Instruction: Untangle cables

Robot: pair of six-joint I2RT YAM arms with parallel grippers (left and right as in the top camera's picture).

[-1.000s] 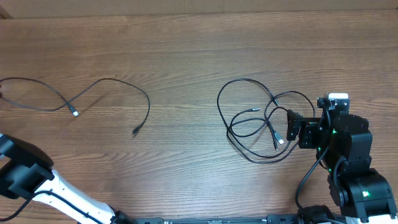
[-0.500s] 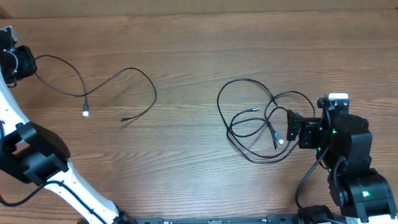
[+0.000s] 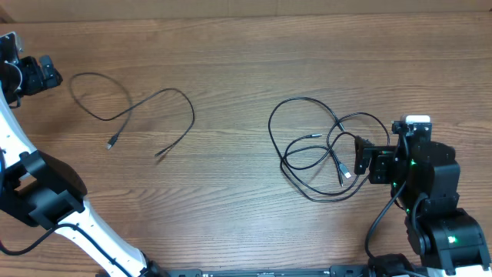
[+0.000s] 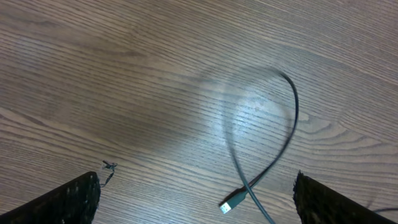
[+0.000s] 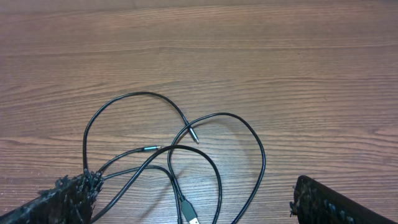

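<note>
Left gripper (image 4: 196, 190): was clamped on the near end of the separated cable (image 3: 192, 117) half a second ago and is now fully spread, with nothing between its fingers (image 4: 78, 199). The cable has dropped to the table (image 3: 231, 46). In the overhead view its near end lies just beside the gripper but apart from it. In the left wrist view the cord is smeared with motion blur, so I judge it is still settling. Its USB plug (image 4: 231, 203) sits low in that view. Over the last second this cable was carried level toward the far edge and somewhat right. It now rests as one open loop on the left half of the table, both ends free, well apart from the rest. Right side: no change across the three overhead pictures. Right gripper (image 5: 193, 182) is spread wide, high over the right edge of the tangle (image 3: 315, 158). Its left finger (image 5: 71, 196) is well above the strands, and nothing is pinched. The tangle is still several overlapping loops with crossings. Reading: one cable is extracted and released, so that sub-step looks done. The remaining cords on the right are not yet separated. The next move probably falls to the right arm, picking one plug end out of the crossings. Risk: dragging the neighbouring loops along with it.
</note>
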